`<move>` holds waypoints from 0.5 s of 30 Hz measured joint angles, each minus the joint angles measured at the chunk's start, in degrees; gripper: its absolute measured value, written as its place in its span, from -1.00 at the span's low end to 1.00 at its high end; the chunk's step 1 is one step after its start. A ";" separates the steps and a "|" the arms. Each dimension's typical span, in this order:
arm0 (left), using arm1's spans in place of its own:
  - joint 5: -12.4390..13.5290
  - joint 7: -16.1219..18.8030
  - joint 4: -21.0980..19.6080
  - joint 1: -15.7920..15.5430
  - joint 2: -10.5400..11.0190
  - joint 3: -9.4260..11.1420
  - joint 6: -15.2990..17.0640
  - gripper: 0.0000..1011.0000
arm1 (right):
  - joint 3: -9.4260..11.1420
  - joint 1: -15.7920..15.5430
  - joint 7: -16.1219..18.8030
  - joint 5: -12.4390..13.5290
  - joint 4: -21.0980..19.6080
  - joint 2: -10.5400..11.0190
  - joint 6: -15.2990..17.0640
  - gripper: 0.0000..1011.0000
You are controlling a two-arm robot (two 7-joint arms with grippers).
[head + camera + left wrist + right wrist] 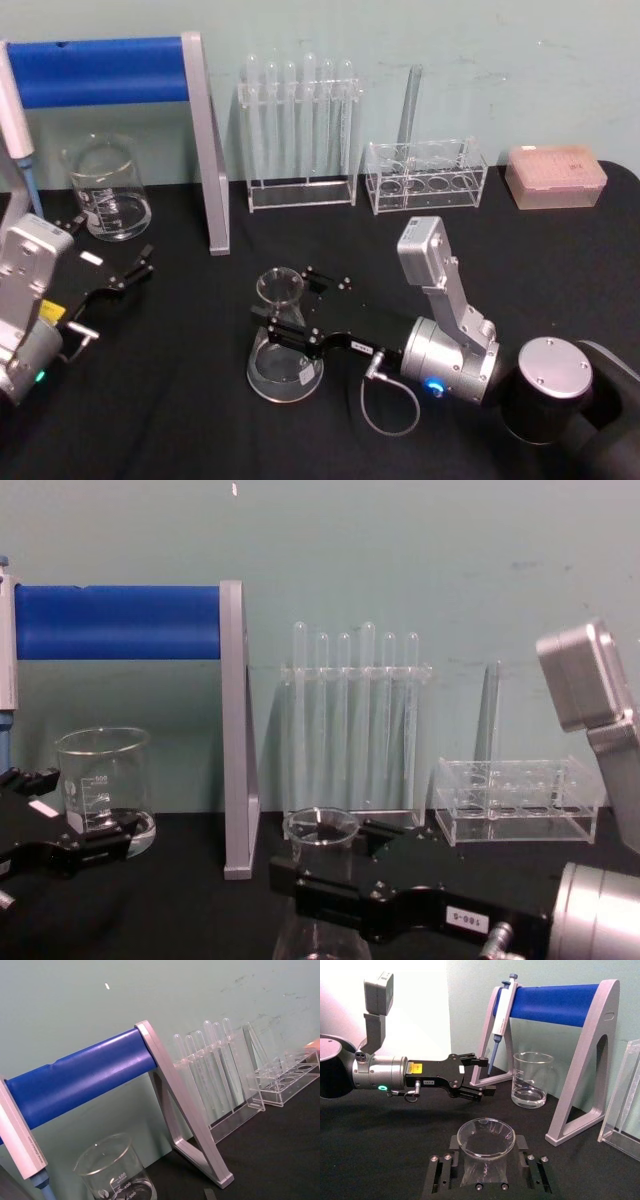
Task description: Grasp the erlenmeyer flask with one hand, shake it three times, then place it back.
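The erlenmeyer flask (pixel 282 375) stands upright on the black desk (pixel 180 410), about midway between the left and right edges and nearer the front edge. The right gripper (pixel 282 293) reaches in from the right edge at neck height, its jaws apart with one on each side of the flask's neck and a little room left around the glass. The left gripper (pixel 112 240) rests by the left edge, jaws apart, just in front of the beaker (pixel 108 190)
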 joint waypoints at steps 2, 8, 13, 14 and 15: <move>0.00 0.00 0.00 0.00 0.00 0.00 0.00 0.98 | 0.01 -0.01 0.00 0.01 -0.01 0.01 0.01 0.26; 0.00 0.00 0.00 0.00 0.00 0.00 0.00 0.98 | 0.04 -0.01 0.00 0.02 -0.06 0.02 0.02 -0.08; 0.00 0.00 0.00 0.00 0.00 0.00 0.00 0.98 | 0.04 -0.01 0.00 0.02 -0.06 0.02 0.02 -0.11; 0.00 0.00 0.00 0.00 0.00 0.00 0.00 0.98 | 0.05 -0.01 0.00 0.02 -0.06 0.02 0.02 -0.11; 0.00 0.00 0.00 0.00 0.00 0.00 0.00 0.98 | 0.22 -0.15 -0.12 0.06 -0.25 0.07 0.03 -0.11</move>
